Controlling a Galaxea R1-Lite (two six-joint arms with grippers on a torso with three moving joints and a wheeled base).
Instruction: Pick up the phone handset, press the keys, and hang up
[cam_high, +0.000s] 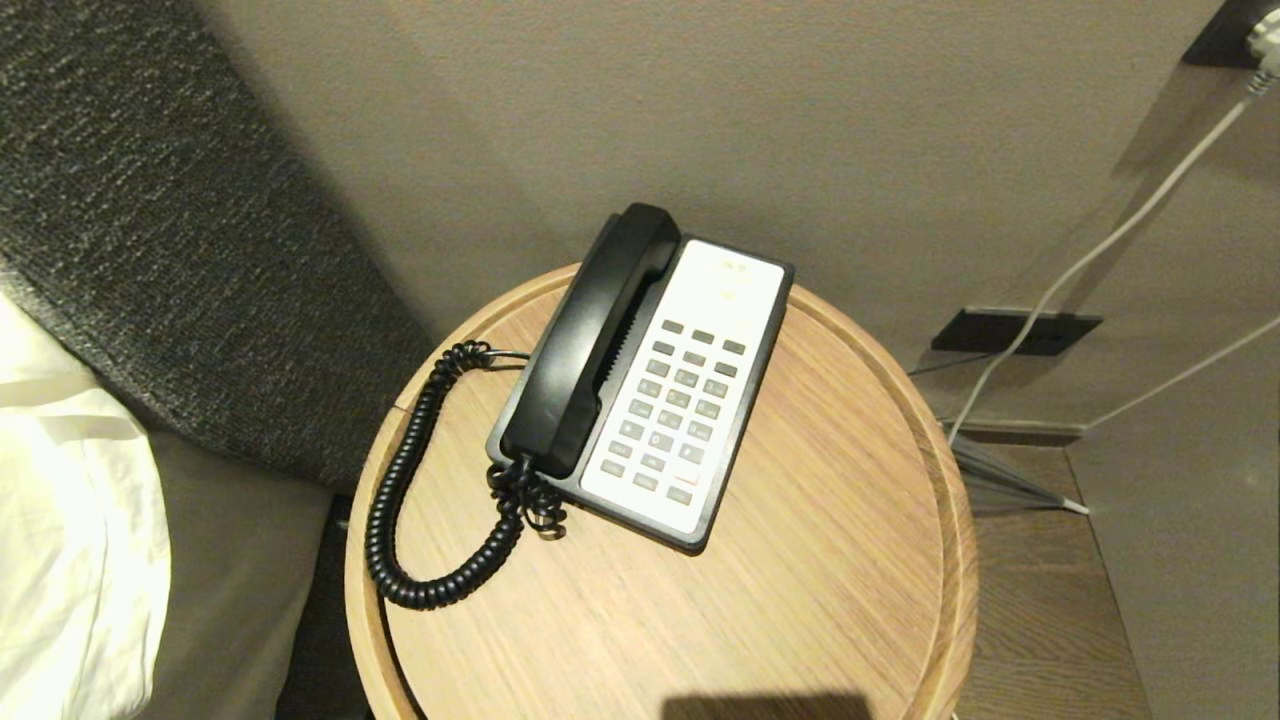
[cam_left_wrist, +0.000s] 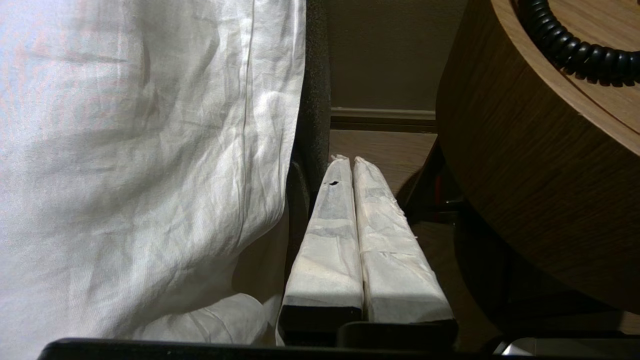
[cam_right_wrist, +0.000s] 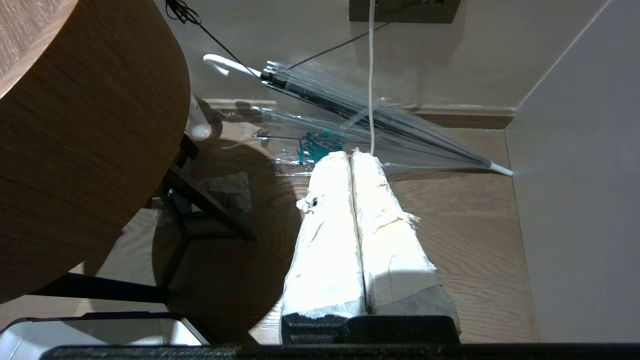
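The black phone handset (cam_high: 590, 345) lies in its cradle on the left side of the phone base (cam_high: 735, 470), whose white face carries grey keys (cam_high: 680, 405). A black coiled cord (cam_high: 400, 500) loops from the handset's near end across the round wooden table (cam_high: 800, 600). Neither gripper shows in the head view. My left gripper (cam_left_wrist: 349, 161) hangs shut below the table's left side, its white-wrapped fingers pressed together beside the bedsheet. My right gripper (cam_right_wrist: 352, 154) is shut too, low beside the table's right side above the wooden floor.
A white bedsheet (cam_left_wrist: 140, 165) and a dark headboard (cam_high: 150, 230) stand left of the table. A clear folded umbrella (cam_right_wrist: 380, 120) lies on the floor at the right, with a white cable (cam_right_wrist: 371, 75) hanging from a wall socket (cam_high: 1015, 331). The table's dark legs (cam_right_wrist: 200, 210) stand close to the right gripper.
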